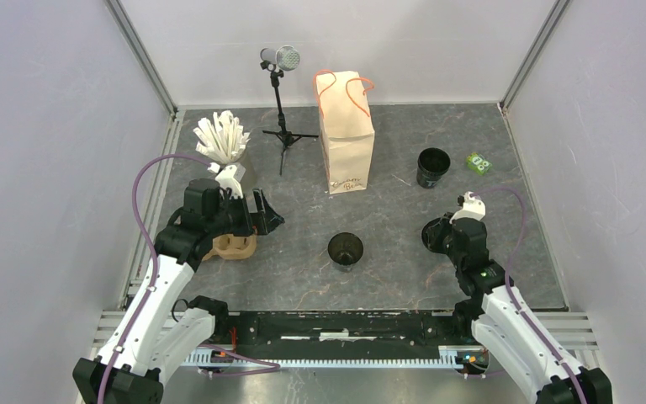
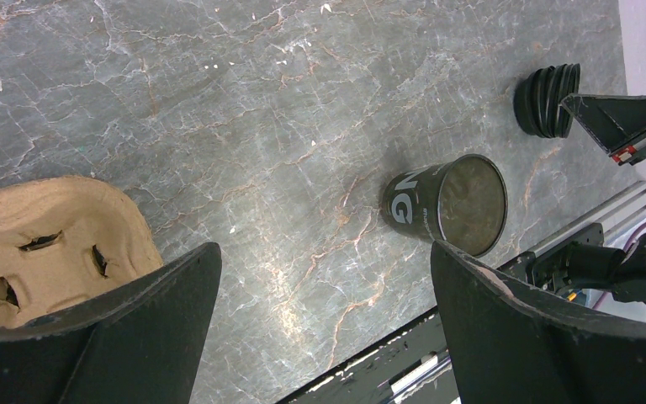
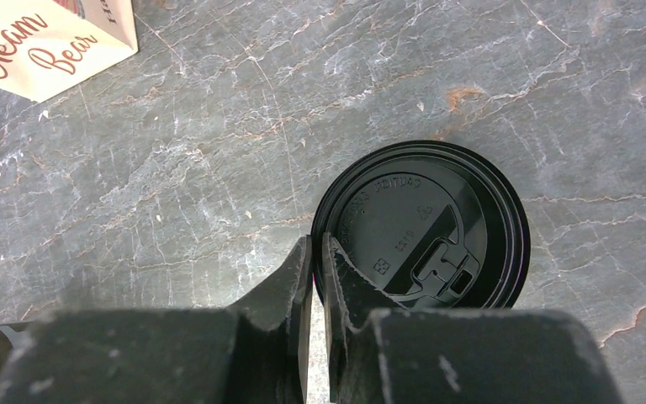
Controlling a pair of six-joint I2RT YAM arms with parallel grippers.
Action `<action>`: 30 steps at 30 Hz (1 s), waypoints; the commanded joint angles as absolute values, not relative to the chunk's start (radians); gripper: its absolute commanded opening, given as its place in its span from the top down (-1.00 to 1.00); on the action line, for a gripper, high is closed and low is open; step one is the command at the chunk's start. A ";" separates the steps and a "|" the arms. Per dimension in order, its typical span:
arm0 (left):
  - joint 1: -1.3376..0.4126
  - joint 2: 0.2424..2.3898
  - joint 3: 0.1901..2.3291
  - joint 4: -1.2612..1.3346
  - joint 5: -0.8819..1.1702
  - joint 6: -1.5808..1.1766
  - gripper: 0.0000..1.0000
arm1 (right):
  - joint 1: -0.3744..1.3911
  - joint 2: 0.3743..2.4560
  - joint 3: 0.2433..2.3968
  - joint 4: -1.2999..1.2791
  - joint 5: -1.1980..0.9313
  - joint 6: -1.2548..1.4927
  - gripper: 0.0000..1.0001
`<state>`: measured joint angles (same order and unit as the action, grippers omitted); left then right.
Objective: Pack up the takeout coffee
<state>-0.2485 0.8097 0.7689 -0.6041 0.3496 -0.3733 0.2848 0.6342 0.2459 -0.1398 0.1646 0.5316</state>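
Note:
One open black cup (image 1: 346,249) stands lidless at the table's middle; the left wrist view shows it (image 2: 450,204) with white lettering. A second open black cup (image 1: 432,167) stands at the back right. A black lid (image 3: 420,227) tops a small stack of lids (image 2: 545,99). My right gripper (image 3: 317,240) is shut on that lid's rim, also seen from above (image 1: 437,229). My left gripper (image 2: 324,248) hangs wide open and empty over bare table, left of the middle cup (image 1: 262,215). The brown paper bag (image 1: 346,135) stands upright at the back.
A brown pulp cup carrier (image 2: 46,244) lies under my left arm (image 1: 234,245). A grey cup of white sticks (image 1: 221,139) stands at the back left, a microphone on a tripod (image 1: 280,61) beside the bag, and a small green packet (image 1: 478,162) at the far right.

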 commanded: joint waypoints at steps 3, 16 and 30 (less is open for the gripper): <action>-0.249 0.806 0.769 -0.598 0.375 -0.351 -1.00 | 0.272 0.626 0.227 -0.080 0.124 0.545 0.69; -0.249 0.806 0.769 -0.598 0.373 -0.351 -1.00 | 0.257 0.605 0.212 -0.068 0.098 0.547 0.68; -0.249 0.807 0.769 -0.598 0.374 -0.350 -1.00 | 0.233 0.571 0.192 -0.065 0.068 0.548 0.85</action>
<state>-0.2485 0.8097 0.7689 -0.6041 0.3496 -0.3733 0.2424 0.5831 0.1982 -0.1040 0.0803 0.5449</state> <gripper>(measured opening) 0.996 0.084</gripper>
